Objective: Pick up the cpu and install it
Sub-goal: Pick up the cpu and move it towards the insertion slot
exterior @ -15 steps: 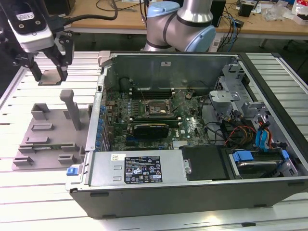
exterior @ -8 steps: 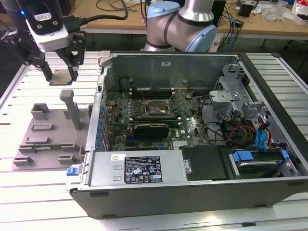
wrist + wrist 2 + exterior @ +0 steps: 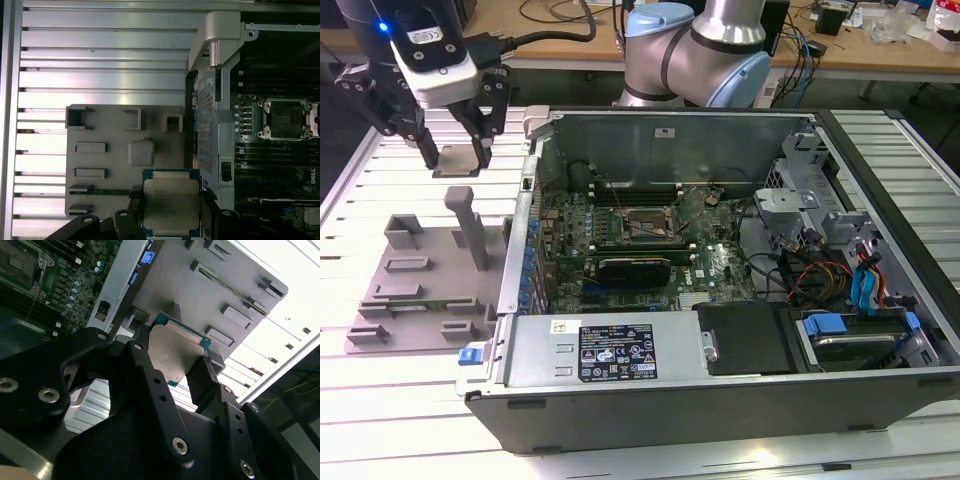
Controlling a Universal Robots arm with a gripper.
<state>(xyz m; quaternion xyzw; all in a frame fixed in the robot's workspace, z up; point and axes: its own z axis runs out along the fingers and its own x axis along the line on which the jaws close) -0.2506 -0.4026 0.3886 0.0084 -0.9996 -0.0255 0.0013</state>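
The cpu (image 3: 458, 164), a flat square chip with a silver top, hangs in the air above the slatted table at the exterior view's left, over the far end of the grey tray (image 3: 420, 285). My gripper (image 3: 457, 152) is shut on it, one black finger on each side edge. In the first wrist view the cpu (image 3: 171, 204) shows its silver lid and thin green rim between the fingers (image 3: 208, 207). The second wrist view shows the cpu (image 3: 172, 352) from its underside. The motherboard socket (image 3: 650, 226) lies open inside the computer case, to the exterior view's right of the gripper.
The open computer case (image 3: 720, 380) takes up the middle and right, its metal side wall (image 3: 525, 190) standing between the gripper and the socket (image 3: 285, 119). An upright post (image 3: 470, 225) rises from the tray. Cables and drive bays (image 3: 860, 290) crowd the case's right end.
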